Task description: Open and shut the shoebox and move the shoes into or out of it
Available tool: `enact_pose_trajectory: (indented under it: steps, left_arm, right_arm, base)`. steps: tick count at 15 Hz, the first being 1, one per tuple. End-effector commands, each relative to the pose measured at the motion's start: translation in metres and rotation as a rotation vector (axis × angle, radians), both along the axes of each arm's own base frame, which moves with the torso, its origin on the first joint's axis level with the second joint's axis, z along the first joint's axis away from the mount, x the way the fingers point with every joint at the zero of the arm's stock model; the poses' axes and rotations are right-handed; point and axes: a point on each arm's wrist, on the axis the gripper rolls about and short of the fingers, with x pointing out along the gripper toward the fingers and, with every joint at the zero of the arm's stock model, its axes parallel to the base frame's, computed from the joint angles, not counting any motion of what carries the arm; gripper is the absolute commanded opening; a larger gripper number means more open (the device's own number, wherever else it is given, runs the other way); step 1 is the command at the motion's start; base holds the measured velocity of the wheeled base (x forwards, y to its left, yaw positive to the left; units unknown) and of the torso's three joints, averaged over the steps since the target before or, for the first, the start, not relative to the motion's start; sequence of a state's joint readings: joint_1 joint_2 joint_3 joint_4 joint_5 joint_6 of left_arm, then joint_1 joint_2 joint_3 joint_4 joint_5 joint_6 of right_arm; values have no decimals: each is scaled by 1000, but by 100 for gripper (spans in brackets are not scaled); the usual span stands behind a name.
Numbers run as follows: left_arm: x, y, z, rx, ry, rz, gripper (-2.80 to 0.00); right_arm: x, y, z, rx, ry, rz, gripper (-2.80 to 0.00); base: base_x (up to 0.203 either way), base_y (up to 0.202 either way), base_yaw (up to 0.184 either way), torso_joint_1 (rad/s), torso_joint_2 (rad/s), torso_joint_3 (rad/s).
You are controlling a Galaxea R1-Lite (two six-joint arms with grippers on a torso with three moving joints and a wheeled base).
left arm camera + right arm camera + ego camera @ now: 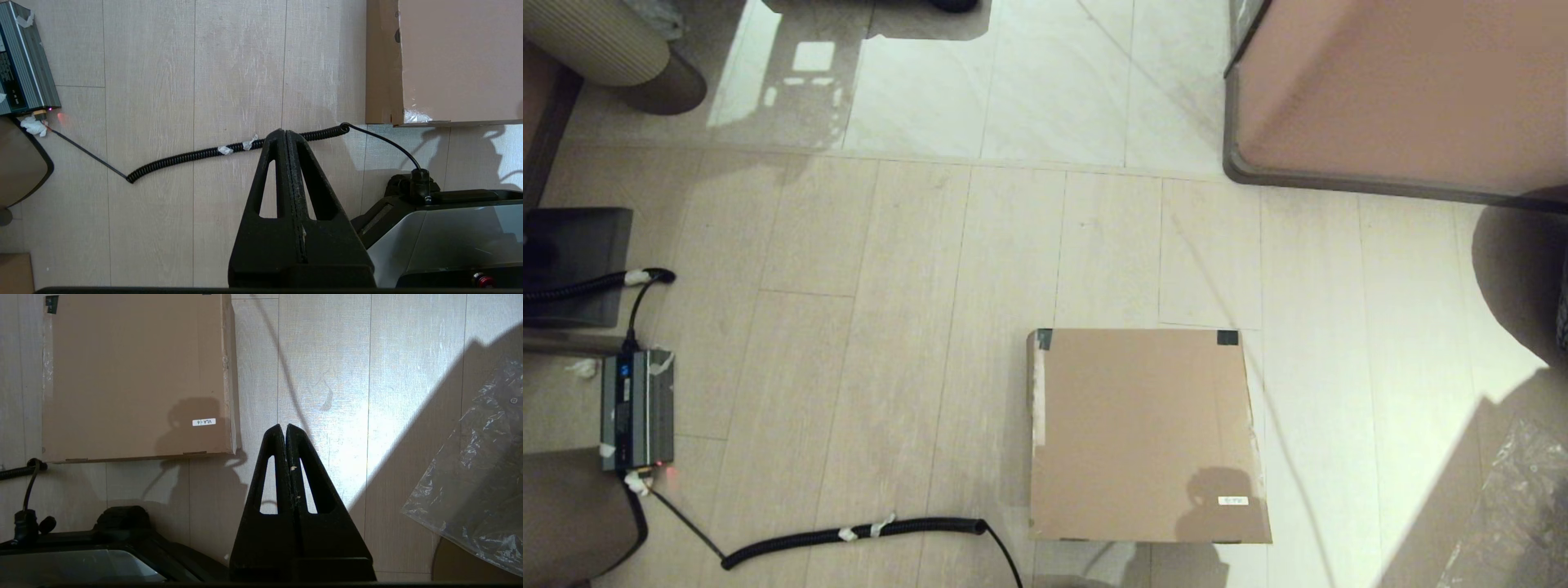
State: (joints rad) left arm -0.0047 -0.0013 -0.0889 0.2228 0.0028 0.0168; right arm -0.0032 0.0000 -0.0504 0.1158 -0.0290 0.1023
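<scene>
Item 1. Left hand (pixel 285 131): fingers pressed together, empty, poised over bare floor (pixel 163 81) just above a coiled black cable (pixel 196 154).

Item 2. Right hand (pixel 284 426): fingers pressed together, empty, over the floor beside the box's right edge.

Item 3. Shoebox (pixel 1143 433): plain brown cardboard, nearly square, lying flat on the floor a little right of centre, near the robot's base. Lid down; contents hidden. Edges run square with the floorboards; no long axis can be told. Small white label (pixel 204 422) at the near right corner, reading roughly "VLA-16", the digits uncertain. Dark tape (pixel 1227 337) on the two far corners.

Item 4. Grey power unit (pixel 637 408): left of the box, well apart, red light lit, the cable running from it.

Item 5. Clear plastic sheet (pixel 482 477): crumpled, far right.

Item 6. Pinkish-brown furniture block (pixel 1405 90): grey rim, farthest, upper right.
</scene>
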Motion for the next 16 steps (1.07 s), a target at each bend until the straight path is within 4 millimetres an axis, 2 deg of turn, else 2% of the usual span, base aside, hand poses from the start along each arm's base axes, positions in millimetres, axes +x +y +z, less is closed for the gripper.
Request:
enact_pose_trajectory:
  steps: [1, 16]
  left_arm:
    - [0, 0, 0, 0, 1, 0, -280]
    - [0, 0, 0, -1, 1, 1, -280]
  right_arm:
    - [0, 0, 0, 0, 3, 0, -280]
    - [0, 0, 0, 3, 2, -3, -280]
  base:
    - [0, 0, 0, 0, 0, 0]
    - [0, 0, 0, 0, 0, 0]
